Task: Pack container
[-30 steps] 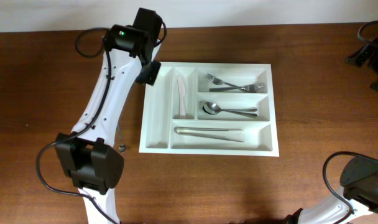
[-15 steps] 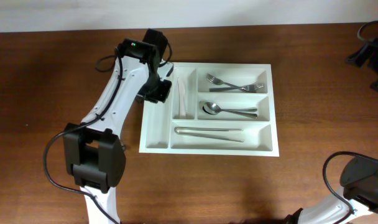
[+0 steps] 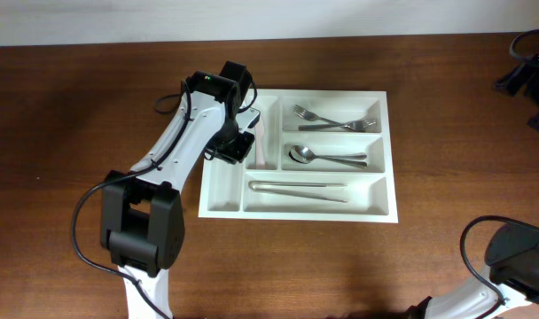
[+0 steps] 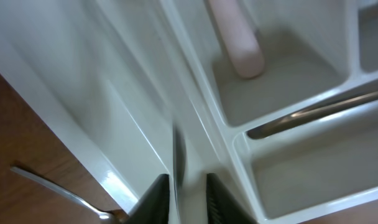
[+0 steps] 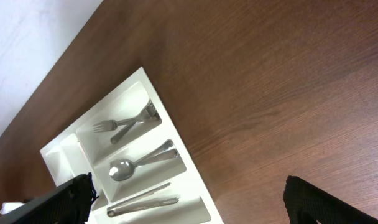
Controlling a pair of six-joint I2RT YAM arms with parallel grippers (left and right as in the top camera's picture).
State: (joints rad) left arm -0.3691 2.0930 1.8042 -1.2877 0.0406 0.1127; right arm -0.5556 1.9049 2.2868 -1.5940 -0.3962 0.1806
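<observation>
Over the leftmost narrow slot of the tray [image 3: 222, 190], which sat mid-table, my left gripper [image 4: 186, 196] pinched a thin utensil [image 4: 178, 152], seen edge-on. I judged this the placing step: next, lower it straight and let go. The divider wall [image 4: 201, 124] stood just beside the utensil; the slot below lay bare.

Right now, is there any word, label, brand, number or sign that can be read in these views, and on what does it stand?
None: no readable text in any view.
The container is plain white, with no marking visible.
The forks and the spoon are too small to show any stamp.
The left wrist view is blurred; nothing is legible there.
</observation>
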